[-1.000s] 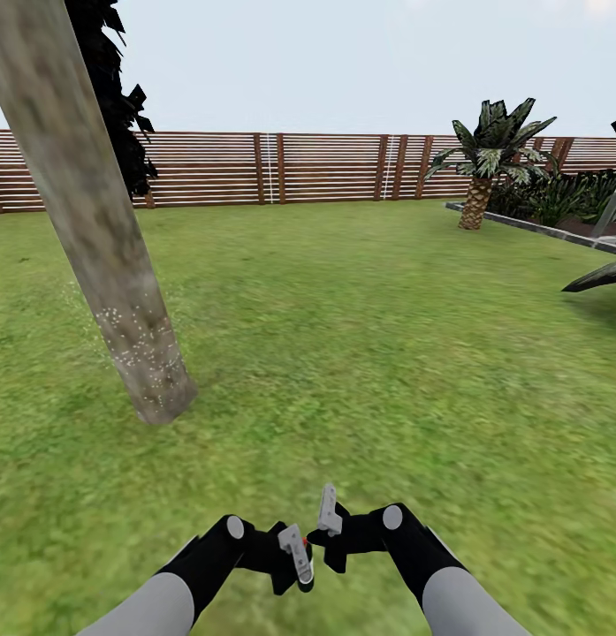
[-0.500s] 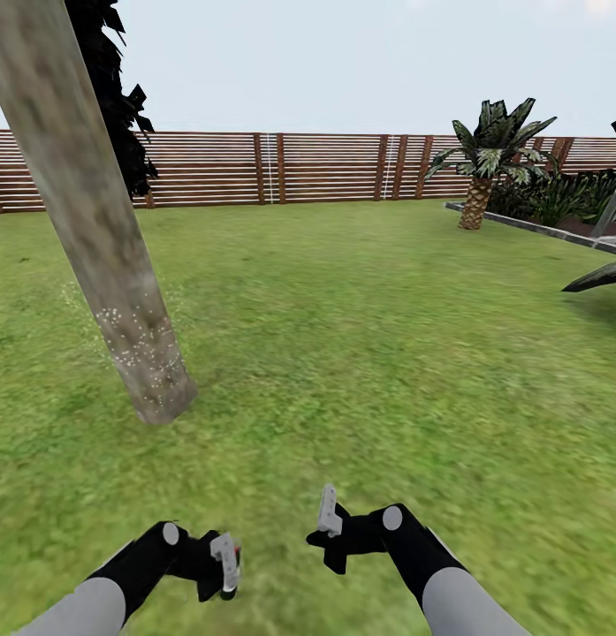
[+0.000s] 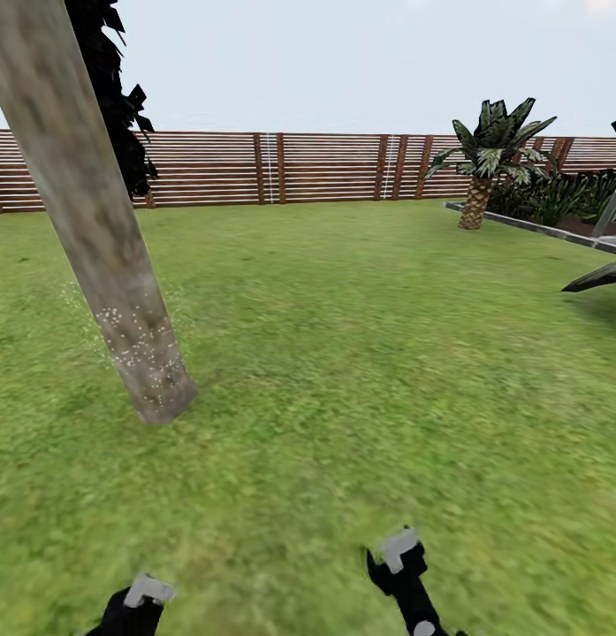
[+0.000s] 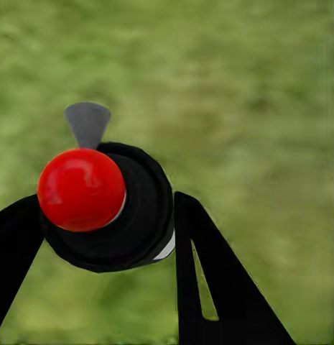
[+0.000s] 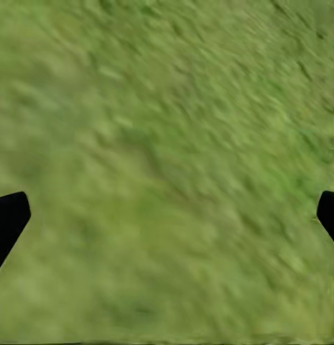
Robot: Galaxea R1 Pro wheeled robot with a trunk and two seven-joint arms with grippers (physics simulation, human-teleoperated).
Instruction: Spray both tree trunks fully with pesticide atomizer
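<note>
The pesticide atomizer [image 4: 102,205], a black bottle with a red top, sits between the black fingers [image 4: 210,280] of my left gripper [image 4: 105,205], which is shut on it over grass. In the head view my left gripper [image 3: 146,590] is low at the bottom edge, well short of the leaning grey-brown tree trunk [image 3: 95,221]. Whitish pesticide specks [image 3: 135,334] dot the trunk's lower part. My right gripper [image 3: 398,548] is at the bottom right; its fingertips [image 5: 8,215] stand wide apart over bare grass, so it is open.
Green lawn [image 3: 361,353] stretches to a brown slat fence [image 3: 325,168]. A striped palm plant [image 3: 484,159] and a raised bed edge [image 3: 537,228] lie at the far right. A dark columnar tree [image 3: 117,106] stands behind the trunk.
Both arms have drawn back toward the bottom edge. The left gripper carried the atomizer left, away from the right gripper. The view itself has not shifted.
</note>
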